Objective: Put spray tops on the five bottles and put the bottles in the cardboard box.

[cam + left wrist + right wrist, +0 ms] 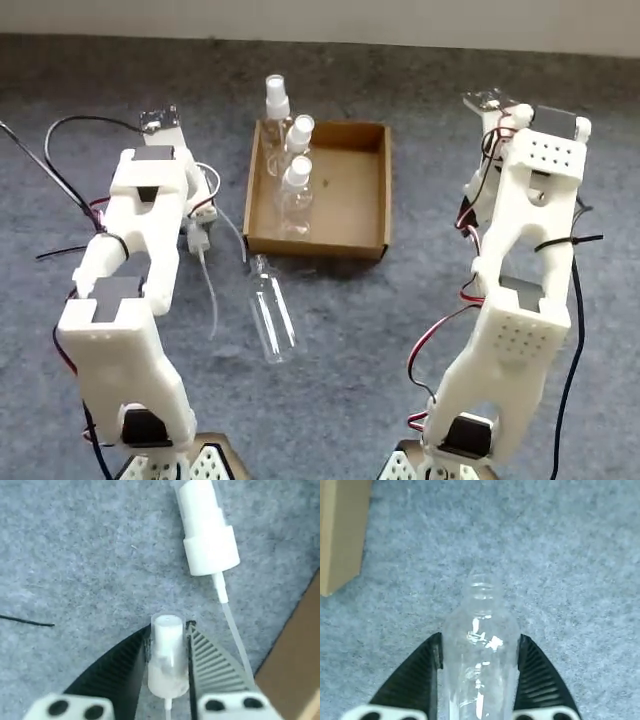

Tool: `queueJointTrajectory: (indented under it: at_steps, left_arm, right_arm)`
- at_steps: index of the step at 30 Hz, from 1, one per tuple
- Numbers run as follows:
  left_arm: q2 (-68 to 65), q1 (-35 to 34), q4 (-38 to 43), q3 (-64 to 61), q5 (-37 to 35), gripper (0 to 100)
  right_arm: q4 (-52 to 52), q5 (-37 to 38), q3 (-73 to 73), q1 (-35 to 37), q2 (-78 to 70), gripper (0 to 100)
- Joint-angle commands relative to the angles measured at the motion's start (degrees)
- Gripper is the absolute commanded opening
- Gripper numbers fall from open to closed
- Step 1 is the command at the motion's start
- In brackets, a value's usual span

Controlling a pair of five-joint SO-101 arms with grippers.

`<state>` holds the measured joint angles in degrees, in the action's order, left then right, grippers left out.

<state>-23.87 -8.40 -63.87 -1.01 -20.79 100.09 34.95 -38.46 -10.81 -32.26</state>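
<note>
Nearest the arm bases, locate the loose bottle [272, 312]. It is clear plastic, cylindrical and uncapped, and it lies on its side on the grey, carpet-textured counter [400, 330] with its neck toward the cardboard box [315, 246].

Next, check the left claw [168, 627]. Its black ribbed fingers are clenched on a white spray top [166, 655], and the picture's edge cuts off that top's dip tube. Just beyond it, a second spray top [207, 540] lies on the counter, its thin translucent tube trailing back past the claw.

The box is shallow, brown and open-topped. Three capped bottles [295, 190] stand in a row along the wall on the left arm's side.

The right claw [480, 640] grips the held bottle [480, 625] around its clear body. Its threaded neck is open, and its lower body is cut off.
</note>
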Motion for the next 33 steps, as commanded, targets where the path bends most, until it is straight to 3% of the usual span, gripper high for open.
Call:
queueJointTrajectory:
  at_steps: [1,8,17,28,33]
  left_arm:
    - [1.1,-2.0,-0.7,0.6,-0.2,0]
    - [7.2,-6.8,-4.7,2.2,2.9,0]
    - [31.8,-7.3,-17.5,7.3,4.8,0]
    - [68.9,3.0,-20.1,8.7,10.1,0]
    - [77.8,10.9,-12.4,8.1,10.1,0]
  right_arm:
    - [1.0,0.6,-3.0,-0.7,1.2,2.2]
    - [1.2,0.2,-3.0,-0.7,1.9,2.2]
    - [1.1,-8.4,1.8,2.1,20.1,2.2]
    - [-5.6,-18.8,29.7,21.2,58.9,0.5]
    - [-17.4,-23.9,47.6,31.3,75.2,0.5]
